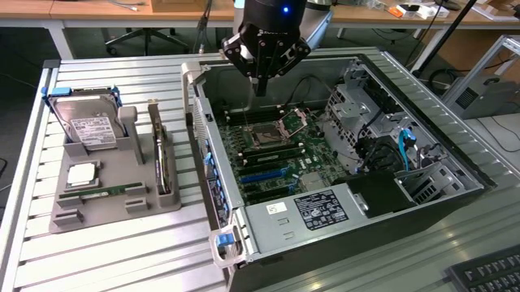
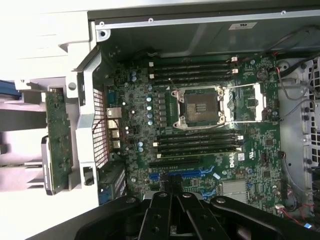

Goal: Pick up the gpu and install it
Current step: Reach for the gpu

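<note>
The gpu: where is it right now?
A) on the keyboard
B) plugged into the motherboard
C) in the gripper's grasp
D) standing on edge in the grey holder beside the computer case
D: the gpu stands on edge in the grey holder, while the shut gripper hangs empty over the open case.

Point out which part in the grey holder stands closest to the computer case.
The gpu, the long card standing edge-on along the holder side facing the case; the hard drive, square chip and memory stick sit farther toward the exterior view's left.
</note>
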Motion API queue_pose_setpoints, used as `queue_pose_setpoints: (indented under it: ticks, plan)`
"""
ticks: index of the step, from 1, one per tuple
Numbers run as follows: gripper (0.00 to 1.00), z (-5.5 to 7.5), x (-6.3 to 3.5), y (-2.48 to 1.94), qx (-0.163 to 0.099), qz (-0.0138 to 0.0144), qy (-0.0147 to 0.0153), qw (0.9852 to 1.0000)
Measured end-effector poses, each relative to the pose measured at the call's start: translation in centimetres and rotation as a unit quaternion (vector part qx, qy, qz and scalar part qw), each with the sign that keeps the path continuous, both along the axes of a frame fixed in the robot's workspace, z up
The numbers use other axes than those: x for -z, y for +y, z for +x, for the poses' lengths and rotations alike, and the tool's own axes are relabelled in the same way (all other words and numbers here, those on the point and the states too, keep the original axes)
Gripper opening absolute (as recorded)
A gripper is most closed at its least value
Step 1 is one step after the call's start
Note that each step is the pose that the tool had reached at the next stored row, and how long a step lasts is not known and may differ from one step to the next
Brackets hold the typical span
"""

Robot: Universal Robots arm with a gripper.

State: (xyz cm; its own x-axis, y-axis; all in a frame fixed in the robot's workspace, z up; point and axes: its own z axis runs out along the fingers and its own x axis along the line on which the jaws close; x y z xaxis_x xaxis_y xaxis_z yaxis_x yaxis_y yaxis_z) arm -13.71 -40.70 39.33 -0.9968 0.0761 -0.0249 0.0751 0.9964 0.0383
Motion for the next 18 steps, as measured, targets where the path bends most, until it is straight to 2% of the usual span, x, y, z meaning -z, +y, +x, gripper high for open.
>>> queue_pose_setpoints:
  ticks: [18]
  plan:
    - [0.11,-0.12,0.0,-0.31,0.0,0.0,0.0,1.0]
